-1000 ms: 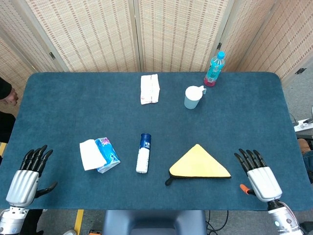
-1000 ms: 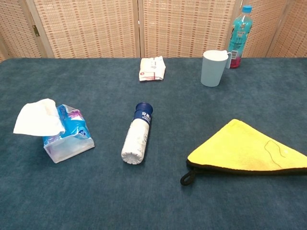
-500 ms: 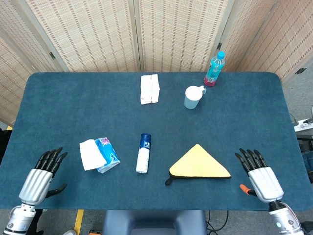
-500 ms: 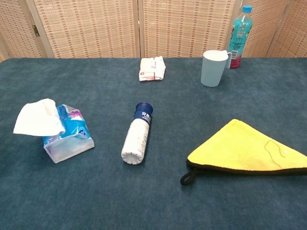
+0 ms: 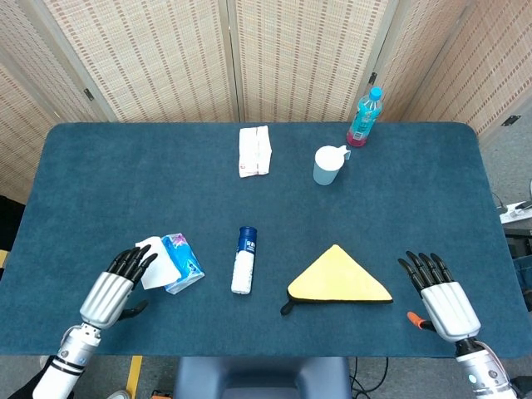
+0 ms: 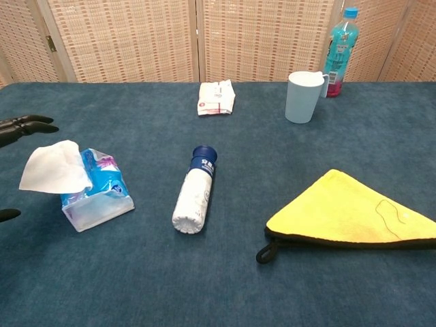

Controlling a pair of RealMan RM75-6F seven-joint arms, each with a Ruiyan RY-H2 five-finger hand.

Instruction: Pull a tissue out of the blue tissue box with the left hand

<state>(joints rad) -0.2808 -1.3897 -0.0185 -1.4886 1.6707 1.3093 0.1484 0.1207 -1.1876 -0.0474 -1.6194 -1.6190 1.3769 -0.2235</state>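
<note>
A wide desk (image 5: 100, 183) covered in dark blue felt is seen, backed by woven screens. On its near right part a yellow cloth folded to a triangle (image 5: 339, 278) is laid. Towards the near left the blue tissue box, a soft plastic pack (image 5: 183, 263), is found, its long axis running roughly away from the robot and a little leftward; in the chest view it is seen low and lying flat (image 6: 97, 189). A white tissue (image 5: 156, 261) is spread out of the pack's left side, towards the left hand (image 5: 112, 291).

That hand is held just left of the tissue, empty, its dark fingers apart and pointed forward and rightward; the fingertips (image 6: 27, 125) are seen beside the sheet, and contact cannot be told. The right hand (image 5: 442, 301) is kept at the near right edge, empty with fingers spread, well apart from the pack, so the left is plainly nearer.

A white cylinder with a blue cap (image 5: 243, 259) is laid right of the pack.
</note>
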